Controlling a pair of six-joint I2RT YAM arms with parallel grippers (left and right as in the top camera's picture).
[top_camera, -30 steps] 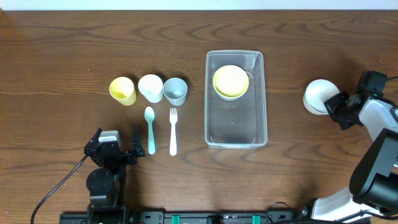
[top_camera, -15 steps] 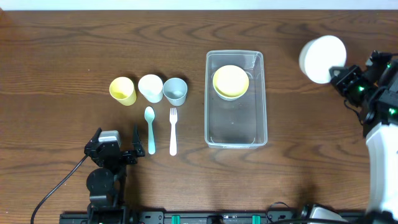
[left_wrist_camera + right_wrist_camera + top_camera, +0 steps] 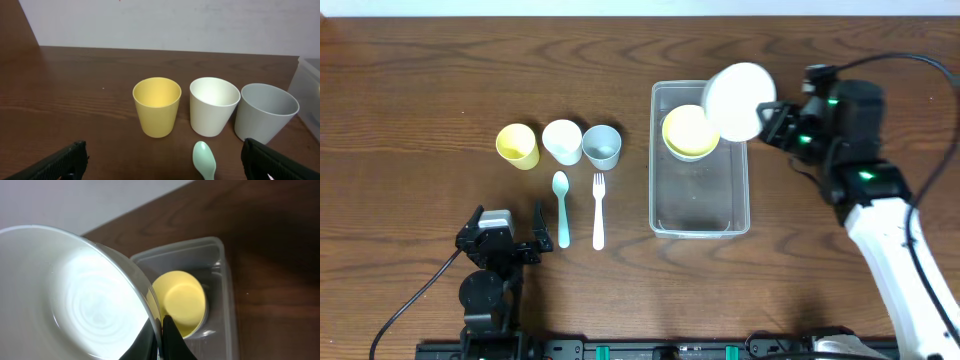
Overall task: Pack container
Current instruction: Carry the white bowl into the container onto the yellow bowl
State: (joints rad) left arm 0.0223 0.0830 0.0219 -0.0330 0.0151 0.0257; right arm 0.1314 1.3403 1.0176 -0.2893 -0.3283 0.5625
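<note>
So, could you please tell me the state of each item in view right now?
Container: open, two stacked bowls inside.
Yellow bowl: upright, empty.
White bowl: held aloft, rim gripped by right pincer.
Yellow cup: upright, empty.
White cup: upright, empty.
Grey cup: upright, empty.
Spoon: lying flat.
Fork: lying flat.
Left pincer: open, empty.

The round white plastic bowl [image 3: 740, 101], one second ago low at the counter's [image 3: 420, 70] right edge, then raised, has been carried leftward by the right pincer [image 3: 767, 118], clamped on its rim. It now hangs over the far right corner of the clear rectangular plastic container [image 3: 700, 229], overlapping the round yellow plastic bowl [image 3: 684, 133] in the overhead view.
</note>
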